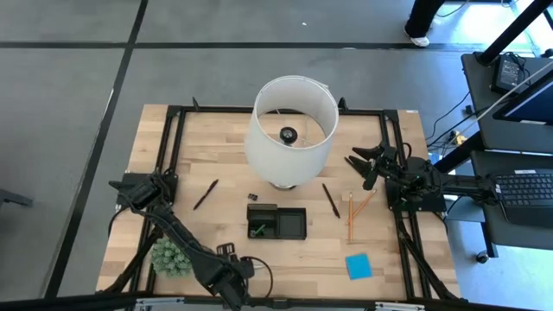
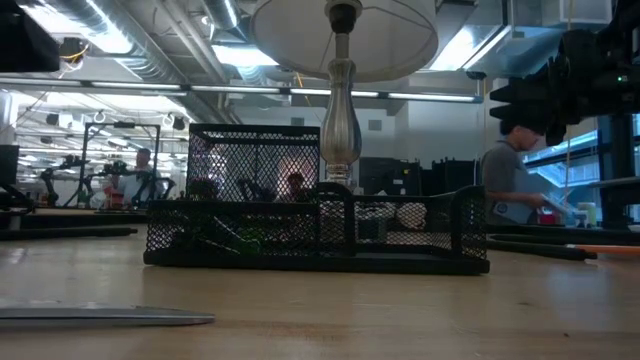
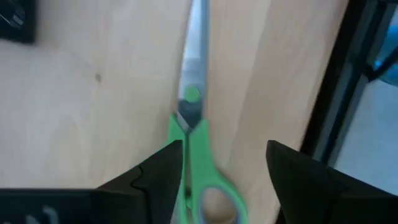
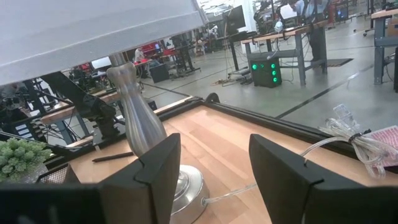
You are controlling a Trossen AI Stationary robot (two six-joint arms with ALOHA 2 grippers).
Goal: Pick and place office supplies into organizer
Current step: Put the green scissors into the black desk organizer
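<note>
Presently, high view: organizer (image 1: 289, 225) just beside lamp (image 1: 289, 130) base; left gripper (image 1: 232, 281) well off it at the near table edge; right gripper (image 1: 367, 164) waits beside the lamp.
Low view: scissors (image 2: 100, 317) blade lies before the organizer.
Left wrist view: fingers (image 3: 163, 177) apart, straddling green scissors handles.
Right wrist view: jaws apart, empty.
Risk: off-centre closing may skid scissors.
Hidden: handle loops cut off.

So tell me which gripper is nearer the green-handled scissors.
Left. The left gripper is open and hovers right over the green-handled scissors at the table's near edge, its fingers either side of the handles. The right gripper waits far off, beside the lampshade.
</note>
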